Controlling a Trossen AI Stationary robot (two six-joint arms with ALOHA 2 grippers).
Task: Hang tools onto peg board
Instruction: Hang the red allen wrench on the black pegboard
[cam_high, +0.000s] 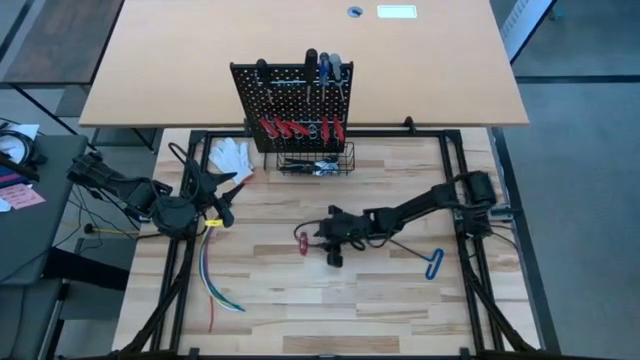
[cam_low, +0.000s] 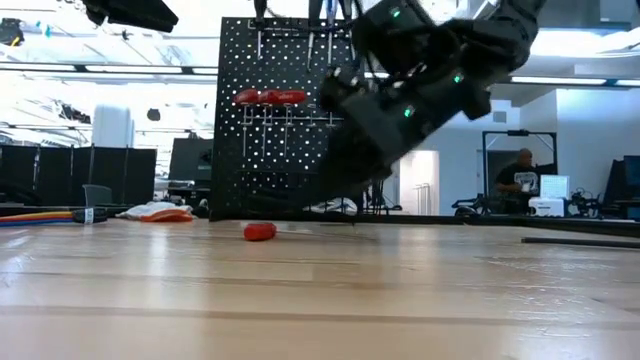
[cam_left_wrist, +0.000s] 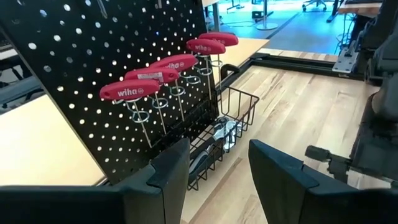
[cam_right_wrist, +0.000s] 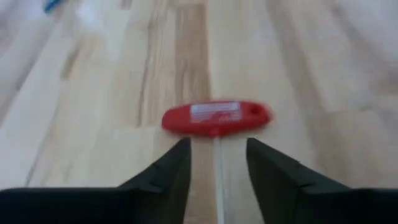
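A red T-handled hex key (cam_right_wrist: 216, 118) lies flat on the wooden table (cam_high: 303, 242), in front of the peg board. Its thin shaft (cam_right_wrist: 219, 168) runs back between the open fingers of my right gripper (cam_right_wrist: 217, 146), which stand on either side of it, low over the table (cam_high: 318, 237); I see no touch. The black peg board (cam_high: 290, 100) stands upright at the table's far edge. Several red T-handled keys (cam_left_wrist: 168, 68) hang in its metal rings, with more tools along its top. My left gripper (cam_left_wrist: 217, 149) waits open at the table's left (cam_high: 228, 200), facing the board.
A black wire basket (cam_left_wrist: 233, 115) sticks out from the board's foot. A white glove (cam_high: 230, 155) lies left of it and a bundle of coloured wires (cam_high: 210, 270) at the near left. A blue T-handled key (cam_high: 435, 263) lies at the right.
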